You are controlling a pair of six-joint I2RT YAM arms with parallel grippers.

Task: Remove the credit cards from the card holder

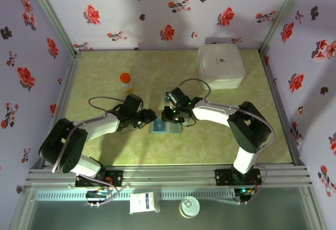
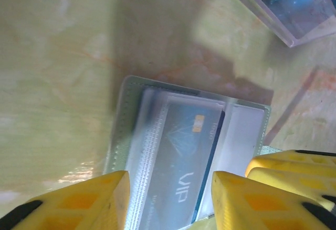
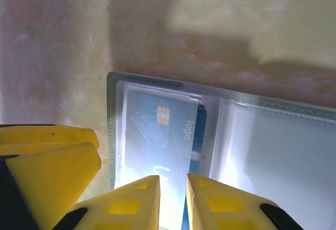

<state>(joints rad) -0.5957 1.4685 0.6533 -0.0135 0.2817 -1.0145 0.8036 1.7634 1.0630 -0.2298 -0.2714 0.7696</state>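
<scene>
the holder (image 3: pixel 273 146) lies open and flat under both claws. your left claw (image 2: pixel 168 188) is wide apart, with the holder between its tips. your right claw (image 3: pixel 172 188) is almost together over a card (image 3: pixel 152 135). i cannot tell if it pinches it. the card looks thin, stiff, light and slippery. pinch the edge nearest the right claw's tips.

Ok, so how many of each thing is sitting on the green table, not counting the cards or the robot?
White box: 1
Bottle with orange cap: 1
Card holder: 1
Clear plastic case: 1
Total: 4
</scene>
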